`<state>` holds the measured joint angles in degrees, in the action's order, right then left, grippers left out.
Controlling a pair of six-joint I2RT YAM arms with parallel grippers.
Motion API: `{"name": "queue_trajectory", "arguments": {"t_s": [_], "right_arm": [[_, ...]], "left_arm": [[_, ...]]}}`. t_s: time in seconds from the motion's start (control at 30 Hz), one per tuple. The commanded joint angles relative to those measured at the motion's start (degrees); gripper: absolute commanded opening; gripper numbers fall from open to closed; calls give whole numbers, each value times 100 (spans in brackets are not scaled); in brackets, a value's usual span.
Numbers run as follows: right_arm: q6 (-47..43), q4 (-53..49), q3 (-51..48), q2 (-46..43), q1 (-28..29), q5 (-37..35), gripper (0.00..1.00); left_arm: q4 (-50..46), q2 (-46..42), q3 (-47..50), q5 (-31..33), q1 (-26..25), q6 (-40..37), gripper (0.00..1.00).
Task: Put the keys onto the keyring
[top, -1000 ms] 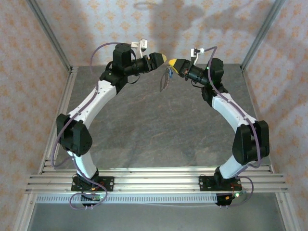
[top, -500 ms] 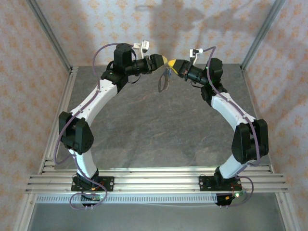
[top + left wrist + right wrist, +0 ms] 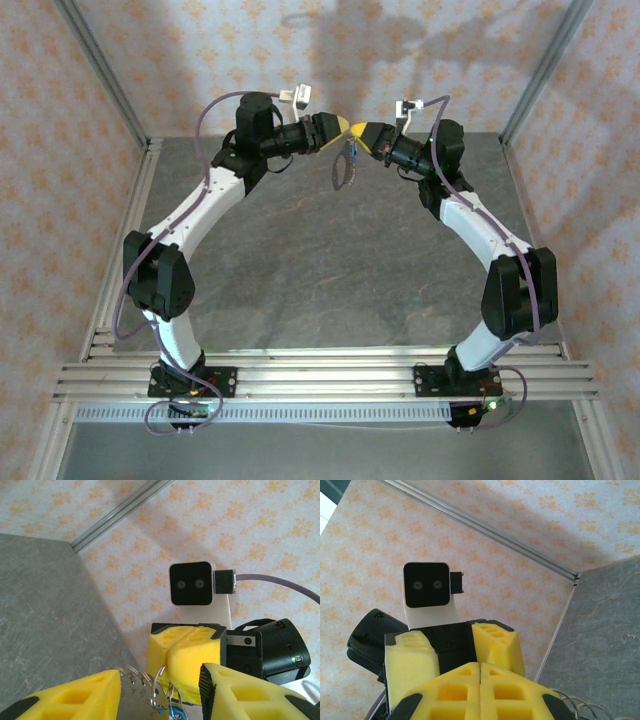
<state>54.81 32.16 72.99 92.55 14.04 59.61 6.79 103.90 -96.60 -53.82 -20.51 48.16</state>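
Currently, both arms meet high above the far part of the grey stone-patterned worktop (image 3: 330,270), with their claw tips facing each other and nearly touching.

The right claw (image 3: 480,669) is fully closed. Its two yellow block-shaped pads (image 3: 450,695) press flat together along a straight seam. Coiled wire turns of the thin pale metal keyring (image 3: 143,676) emerge at the tip of these pads, so the right claw grips the keyring. In the overhead view the oval loop hangs down from that grip, clear of the worktop.

The left claw (image 3: 161,674) is open. Its yellow pads (image 3: 75,700) stand apart, one on each side of the right claw's tip and the ring coils. Whether either pad touches the ring cannot be determined.

The tiny silver key with a bright blue head (image 3: 175,713) sits at the ring, just below the coils and between the left claw's pads. Only part of the blue head is visible at the bottom edge of the left wrist view.
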Motion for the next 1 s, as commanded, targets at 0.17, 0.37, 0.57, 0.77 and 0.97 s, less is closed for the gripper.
{"name": "queue_trajectory", "arguments": {"t_s": [0.17,0.37,0.57,0.77,0.97], "right_arm": [[-67,246,242,85,-34,50,0],[-67,238,233,97,-33,37,0],[-75,233,215,98,-38,32,0],[-83,221,197,74,-42,9,0],[-80,219,154,70,-83,-24,0]], "left_arm": [[588,78,115,-242,-22,203,40],[613,130,72,-295,-91,194,35],[570,131,96,-304,-137,137,32],[578,140,145,-295,-162,140,32],[681,98,236,-313,-172,132,21]]}}
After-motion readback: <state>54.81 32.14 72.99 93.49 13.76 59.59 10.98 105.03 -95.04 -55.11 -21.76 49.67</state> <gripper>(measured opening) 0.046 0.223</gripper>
